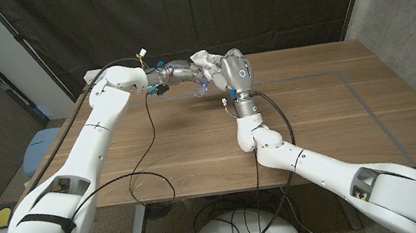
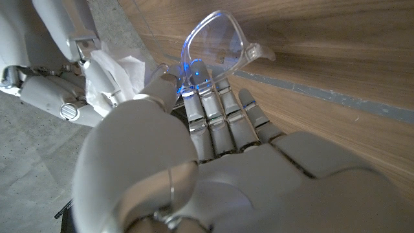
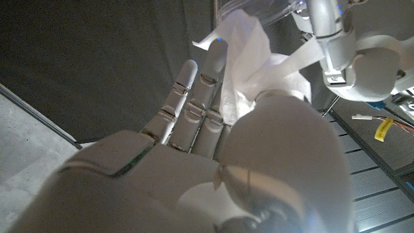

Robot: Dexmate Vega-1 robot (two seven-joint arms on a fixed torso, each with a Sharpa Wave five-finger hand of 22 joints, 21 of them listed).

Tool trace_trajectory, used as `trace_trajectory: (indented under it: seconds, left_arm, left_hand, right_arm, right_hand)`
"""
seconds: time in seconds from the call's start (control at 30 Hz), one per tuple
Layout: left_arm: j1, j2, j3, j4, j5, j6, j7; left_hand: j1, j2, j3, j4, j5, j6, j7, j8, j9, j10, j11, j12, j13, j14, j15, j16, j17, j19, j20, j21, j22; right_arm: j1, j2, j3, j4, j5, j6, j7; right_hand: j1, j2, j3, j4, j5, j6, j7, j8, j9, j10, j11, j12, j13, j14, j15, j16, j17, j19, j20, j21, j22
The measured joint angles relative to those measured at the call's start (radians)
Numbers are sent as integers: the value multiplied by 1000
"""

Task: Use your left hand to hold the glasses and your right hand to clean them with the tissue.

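My left hand (image 1: pixel 174 73) holds the clear glasses (image 2: pixel 217 40) up above the far middle of the table (image 1: pixel 341 121). In the left wrist view its fingers (image 2: pixel 220 113) grip the frame near one lens, which glows blue at the edge. My right hand (image 1: pixel 232 72) is raised beside them and pinches a crumpled white tissue (image 1: pixel 204 59). In the right wrist view the tissue (image 3: pixel 249 71) is pressed up against the glasses (image 3: pixel 255 10). The tissue (image 2: pixel 116 74) also shows next to my left hand's thumb.
Black cables (image 1: pixel 148 154) hang from both arms and cross the table's left and near part. A dark curtain (image 1: pixel 257 2) stands behind the table. A thin tape line runs across the far part of the tabletop and down its right side.
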Motion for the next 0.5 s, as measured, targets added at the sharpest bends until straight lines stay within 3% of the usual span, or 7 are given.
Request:
trace_trajectory:
  seconds: [0.5]
  left_arm:
    - [23, 0, -20, -38, 3, 4, 11]
  left_hand:
    - [0, 0, 3, -3, 4, 0, 0, 0, 0, 0, 0, 0, -3, 0, 0, 0, 0, 0, 0, 15, -5]
  right_arm:
    - [-17, 9, 72, 7, 2, -32, -13]
  right_hand:
    - [0, 0, -4, 4, 0, 0, -1, -12, -1, 0, 0, -7, 4, 0, 0, 0, 5, -9, 2, 20, -5]
